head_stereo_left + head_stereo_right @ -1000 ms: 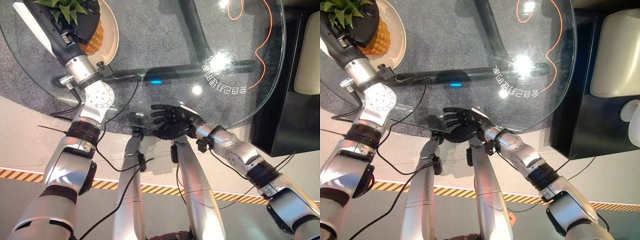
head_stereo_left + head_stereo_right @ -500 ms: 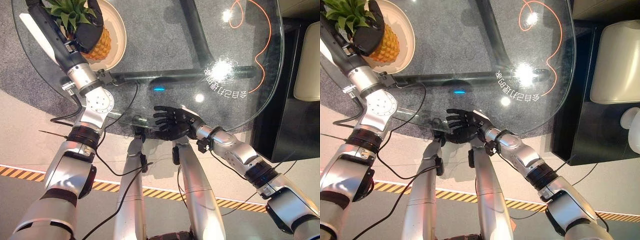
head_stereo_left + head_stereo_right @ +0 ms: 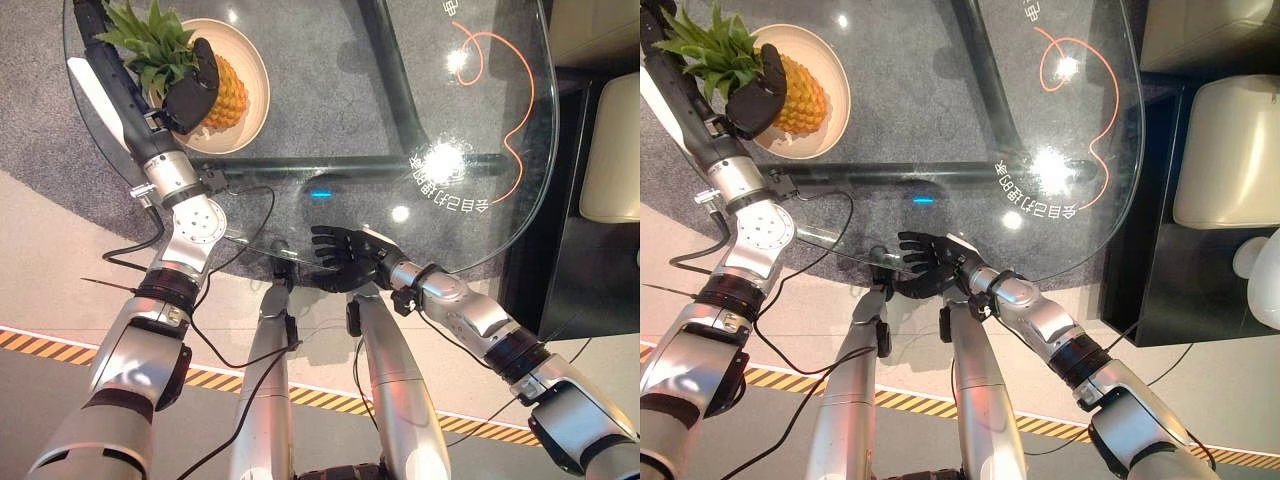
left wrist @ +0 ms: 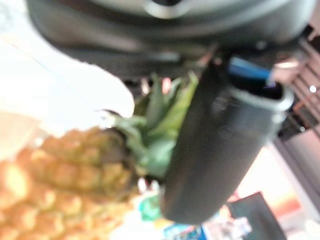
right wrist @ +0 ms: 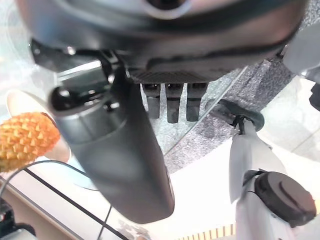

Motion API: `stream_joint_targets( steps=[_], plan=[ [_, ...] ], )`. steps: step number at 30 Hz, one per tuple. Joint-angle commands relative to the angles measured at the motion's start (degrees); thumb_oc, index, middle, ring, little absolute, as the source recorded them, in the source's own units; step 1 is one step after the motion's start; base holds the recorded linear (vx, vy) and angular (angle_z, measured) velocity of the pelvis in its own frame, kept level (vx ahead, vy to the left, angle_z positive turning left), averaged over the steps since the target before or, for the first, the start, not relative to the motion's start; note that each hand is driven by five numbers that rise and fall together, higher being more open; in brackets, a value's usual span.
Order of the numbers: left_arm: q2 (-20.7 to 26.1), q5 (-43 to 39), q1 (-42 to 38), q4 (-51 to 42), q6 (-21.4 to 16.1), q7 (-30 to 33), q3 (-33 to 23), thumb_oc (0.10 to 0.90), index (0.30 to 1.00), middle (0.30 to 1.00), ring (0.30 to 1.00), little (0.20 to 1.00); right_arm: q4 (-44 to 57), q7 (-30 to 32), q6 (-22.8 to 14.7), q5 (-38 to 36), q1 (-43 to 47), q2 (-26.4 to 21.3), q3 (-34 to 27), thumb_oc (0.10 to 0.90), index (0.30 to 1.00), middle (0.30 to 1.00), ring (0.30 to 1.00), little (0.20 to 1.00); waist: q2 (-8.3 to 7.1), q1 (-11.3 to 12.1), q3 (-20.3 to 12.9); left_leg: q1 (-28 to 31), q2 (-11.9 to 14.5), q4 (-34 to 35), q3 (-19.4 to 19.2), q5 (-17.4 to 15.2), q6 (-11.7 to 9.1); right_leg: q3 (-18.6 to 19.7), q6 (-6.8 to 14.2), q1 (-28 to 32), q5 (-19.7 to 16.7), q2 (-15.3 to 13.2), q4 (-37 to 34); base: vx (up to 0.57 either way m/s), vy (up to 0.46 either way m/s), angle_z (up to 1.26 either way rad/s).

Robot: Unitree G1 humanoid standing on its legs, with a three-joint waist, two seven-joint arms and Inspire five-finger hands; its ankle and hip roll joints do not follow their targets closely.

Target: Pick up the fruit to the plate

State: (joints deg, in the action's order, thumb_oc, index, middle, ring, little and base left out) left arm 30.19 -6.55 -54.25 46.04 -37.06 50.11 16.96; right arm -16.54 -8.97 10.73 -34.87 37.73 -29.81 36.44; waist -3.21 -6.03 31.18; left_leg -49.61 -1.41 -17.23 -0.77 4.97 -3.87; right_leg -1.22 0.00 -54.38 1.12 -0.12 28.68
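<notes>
A pineapple (image 3: pixel 228 97) with a green crown lies on the cream plate (image 3: pixel 252 75) at the far left of the round glass table (image 3: pixel 350 130). My left hand (image 3: pixel 190 90) is open by it where the crown meets the body; in the left wrist view the thumb (image 4: pixel 220 150) stands beside the leaves, close to the fruit (image 4: pixel 60 165). At the table's near edge my right hand (image 3: pixel 345 262) rests with straight fingers (image 5: pixel 172 102), holding nothing. From there the pineapple (image 5: pixel 25 140) shows far off.
An orange printed line loops on the far right of the glass. Dark table legs (image 3: pixel 390 80) cross beneath it. A black cabinet (image 3: pixel 580 200) and a cream seat (image 3: pixel 610 150) stand to the right. Yellow-black tape (image 3: pixel 30 340) marks the floor.
The whole picture has shifted, so the camera moved and more of the plate shows. The left hand has opened by the pineapple over the plate. The right hand has not moved.
</notes>
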Motion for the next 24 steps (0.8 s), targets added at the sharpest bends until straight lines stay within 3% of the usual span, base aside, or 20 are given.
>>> stream_joint_targets(
  steps=[1,10,24],
  plan=[
    [2.94,-2.68,-0.62,-4.39,-2.85,-1.71,-4.1,0.8,0.9,0.9,0.9,0.9,4.58,0.41,-1.67,0.79,-3.71,-0.11,-1.0,0.8,0.9,0.9,0.9,0.9,-0.14,0.68,-1.39,1.5,-2.4,-3.78,0.99,-2.76,-0.88,-0.46,1.81,4.58,-1.2,1.65,-6.8,-0.04,-0.063,-0.01],
    [3.41,-4.67,2.04,-4.16,-0.94,-6.58,-4.28,0.8,0.9,0.9,0.9,0.9,5.84,0.75,-2.04,0.52,-5.07,-0.31,-1.55,0.8,0.9,0.9,0.9,0.9,-0.17,0.83,-1.39,2.68,-2.01,-1.39,1.26,-1.61,-1.08,-0.9,1.91,5.69,-1.78,1.85,-8.49,-0.03,-0.049,0.0],
    [4.87,-6.11,7.23,-4.77,1.48,-12.25,-4.54,0.8,0.9,0.9,0.9,0.9,7.83,0.51,-3.82,2.11,-7.54,-1.33,-2.32,0.8,0.9,0.9,0.9,0.9,1.05,0.98,-1.39,4.1,-1.68,0.47,1.22,-0.58,-1.43,-1.3,1.94,7.19,-1.69,1.86,-9.34,-0.01,-0.034,-0.02]
  ],
)
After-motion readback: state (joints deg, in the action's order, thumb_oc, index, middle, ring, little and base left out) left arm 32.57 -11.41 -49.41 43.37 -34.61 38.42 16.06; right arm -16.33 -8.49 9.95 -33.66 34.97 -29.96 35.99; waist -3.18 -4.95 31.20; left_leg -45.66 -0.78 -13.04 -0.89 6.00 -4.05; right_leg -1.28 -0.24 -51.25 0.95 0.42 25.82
